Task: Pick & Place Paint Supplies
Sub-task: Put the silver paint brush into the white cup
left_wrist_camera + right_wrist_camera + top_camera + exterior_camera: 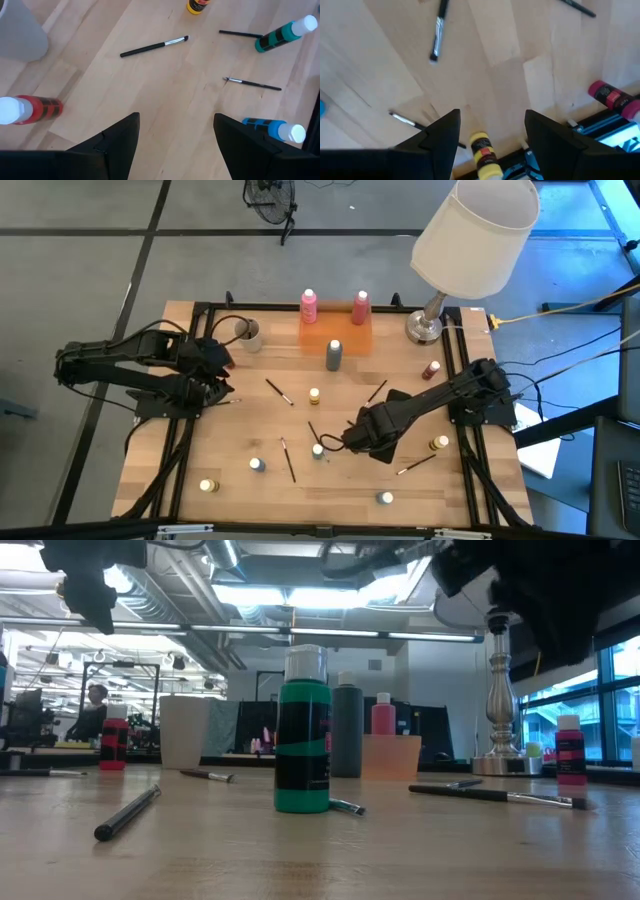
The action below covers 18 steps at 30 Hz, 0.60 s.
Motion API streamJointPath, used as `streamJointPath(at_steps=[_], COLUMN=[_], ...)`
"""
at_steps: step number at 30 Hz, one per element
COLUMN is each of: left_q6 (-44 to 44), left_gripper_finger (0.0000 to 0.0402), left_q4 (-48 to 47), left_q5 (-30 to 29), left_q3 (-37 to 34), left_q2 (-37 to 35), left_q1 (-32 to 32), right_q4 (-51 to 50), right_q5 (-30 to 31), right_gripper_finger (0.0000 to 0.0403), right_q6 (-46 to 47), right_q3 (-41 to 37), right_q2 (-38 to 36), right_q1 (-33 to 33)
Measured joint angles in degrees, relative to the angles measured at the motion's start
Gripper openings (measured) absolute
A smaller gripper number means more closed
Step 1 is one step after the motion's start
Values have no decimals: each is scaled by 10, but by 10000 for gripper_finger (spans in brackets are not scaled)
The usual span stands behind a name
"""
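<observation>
Two pink bottles (309, 305) (361, 307) stand on the orange tray (345, 337) at the far edge, and a grey bottle (333, 355) stands upright at the tray's near edge. Small pots and thin dark brushes (278, 391) lie scattered over the table. My right gripper (348, 442) hangs open above the table's middle, beside a green pot (318, 450) that stands upright (302, 730). Past its fingers (492, 112) the right wrist view shows a yellow pot (482, 150) near the right rail. At the left, my left gripper (228, 380) (175, 117) is held open above the bare wood, with a red pot (30, 110) nearby.
A beige cup (247, 333) stands at the far left. A lamp (440, 310) stands at the far right corner. A black frame rail (465, 380) runs along the table's sides. Blue pots (386, 498) (272, 127) and a dark red one (431, 369) stand apart.
</observation>
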Motion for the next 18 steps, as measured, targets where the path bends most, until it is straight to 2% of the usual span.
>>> streamJointPath(at_steps=[9,18], left_q6=[-11,-11], left_gripper_finger=[251,251], left_q4=[21,35], left_q5=[-29,-23], left_q3=[0,0], left_q2=[0,0], left_q1=[0,0], right_q4=[97,152], right_q5=[-17,-23], right_gripper_finger=[227,227], right_q6=[14,15], right_q3=[-89,-116], right_q2=[-50,-57], right_q1=[5,5])
